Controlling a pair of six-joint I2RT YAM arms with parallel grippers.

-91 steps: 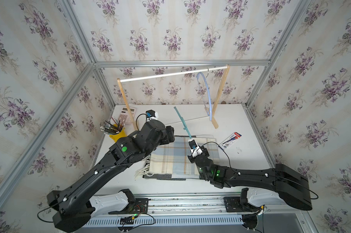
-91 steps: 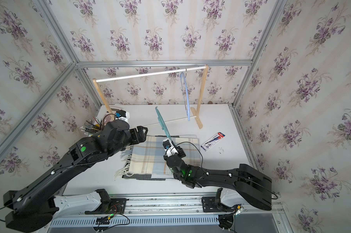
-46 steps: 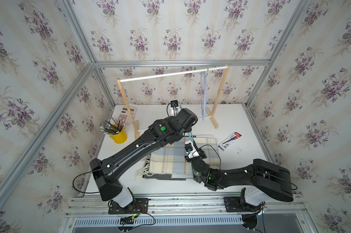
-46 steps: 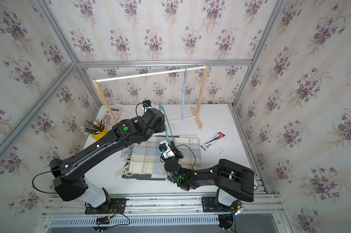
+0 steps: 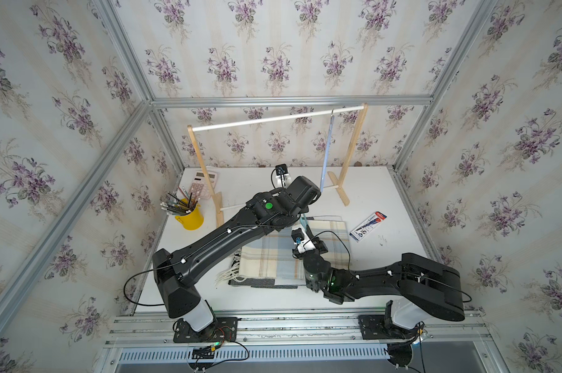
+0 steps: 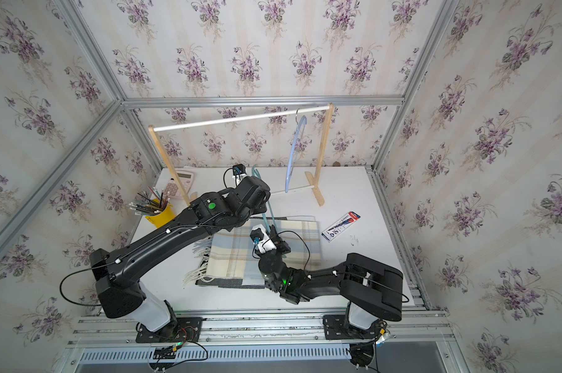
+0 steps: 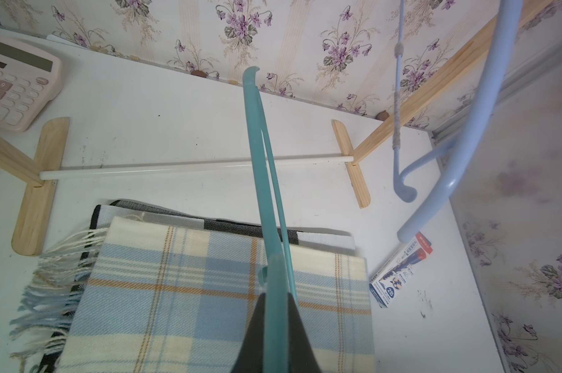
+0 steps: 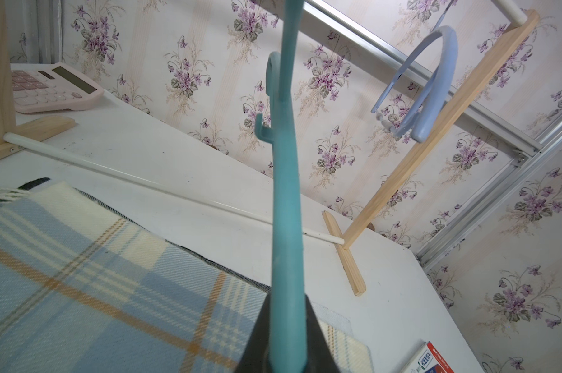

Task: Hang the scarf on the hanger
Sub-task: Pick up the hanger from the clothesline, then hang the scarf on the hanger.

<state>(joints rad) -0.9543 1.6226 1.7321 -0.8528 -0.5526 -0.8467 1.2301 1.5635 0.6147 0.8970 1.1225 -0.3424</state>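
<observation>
Scarf [image 5: 266, 261] folded flat on counter [image 5: 379, 193], untouched | teal hanger [image 7: 259, 181] upright above it | our left jaws just closed on it; right jaws also clamp it | we judge one arm can now release for scarf

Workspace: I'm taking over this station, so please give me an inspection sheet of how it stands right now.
Surface: white table, a few small dark marks.
Job's things: plaid scarf folded flat on the table; teal hanger raised above it; blue hanger hanging on the wooden rack.
Clutter: pink calculator, yellow pencil cup, pencil packet.
Grippers: left gripper and right gripper both shut on the teal hanger.
Cables: right wrist cable loops over the scarf; left base cable loops beside the arm's base.
Surroundings: floral wallpaper, aluminium frame.
</observation>
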